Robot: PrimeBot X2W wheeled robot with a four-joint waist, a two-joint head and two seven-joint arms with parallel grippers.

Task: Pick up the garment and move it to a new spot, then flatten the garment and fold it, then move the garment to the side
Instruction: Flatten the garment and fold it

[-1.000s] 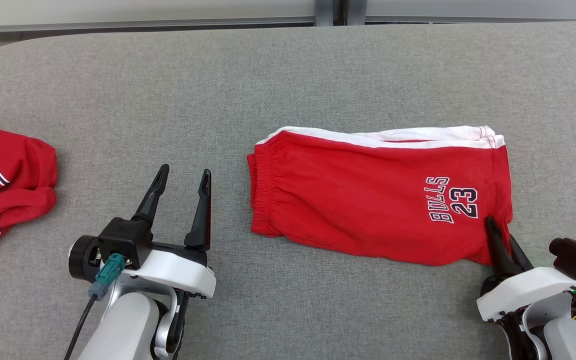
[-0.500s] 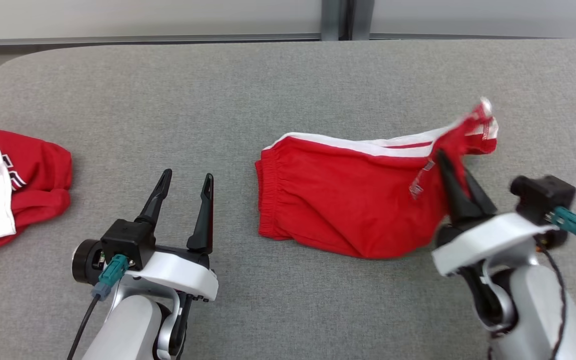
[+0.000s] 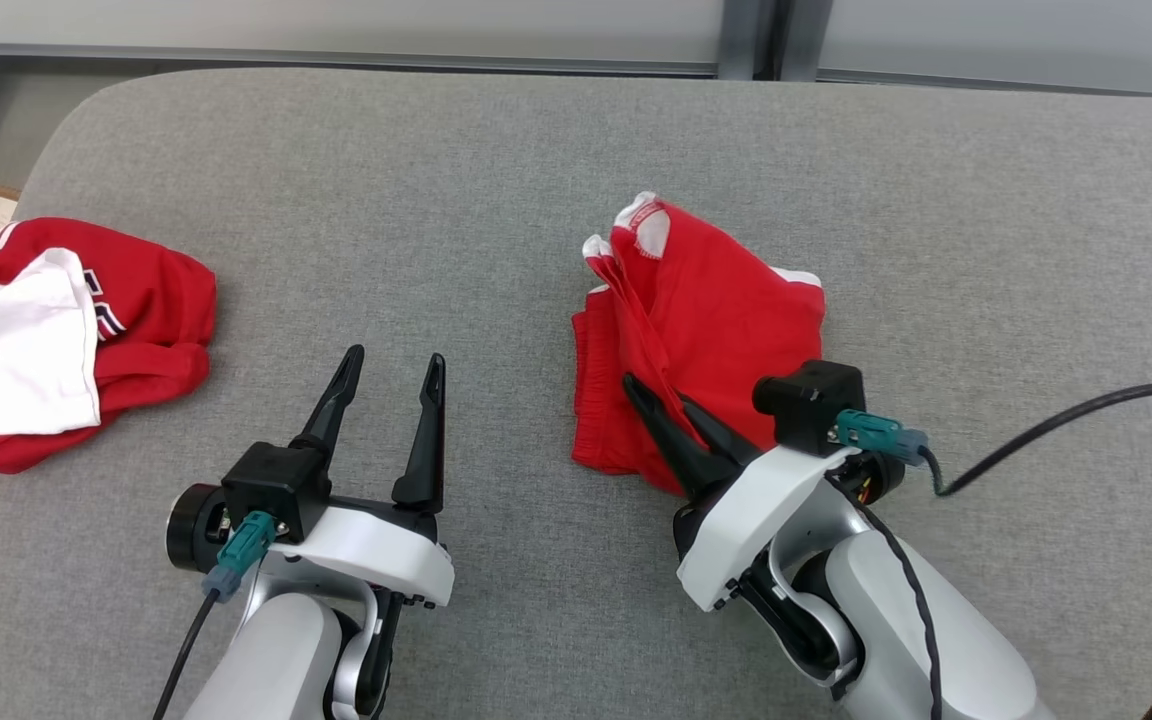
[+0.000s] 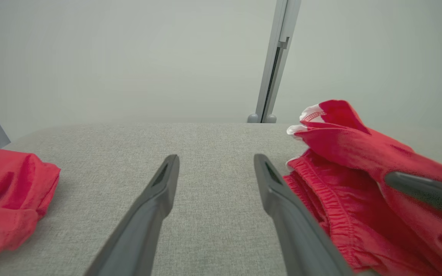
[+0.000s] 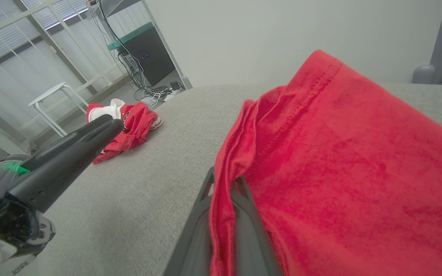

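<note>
The garment (image 3: 726, 310) is red with a white side stripe and a gathered waistband, and it lies mid-table, doubled over on itself. My right gripper (image 3: 654, 392) is shut on a pinch of its red fabric at the near left edge, and the cloth drapes over the fingers. In the right wrist view the garment (image 5: 340, 153) hangs across the right gripper (image 5: 225, 183). My left gripper (image 3: 395, 355) hovers open to the left of the garment, holding nothing. The left wrist view has the left gripper (image 4: 216, 157) open beside the garment (image 4: 336, 145).
A crumpled red-and-white cloth lump (image 3: 56, 340) lies at the table's left edge, seen again as the lump (image 4: 10, 191) and the lump (image 5: 129, 122). The grey fabric tabletop (image 3: 436, 200) is rounded at its far left corner. A black cable (image 3: 1086, 420) trails right of my right arm.
My right gripper has lifted the garment's right end and carried it leftward over the rest, doubling the cloth. The head camera shifted too. The left gripper stayed open in place.
</note>
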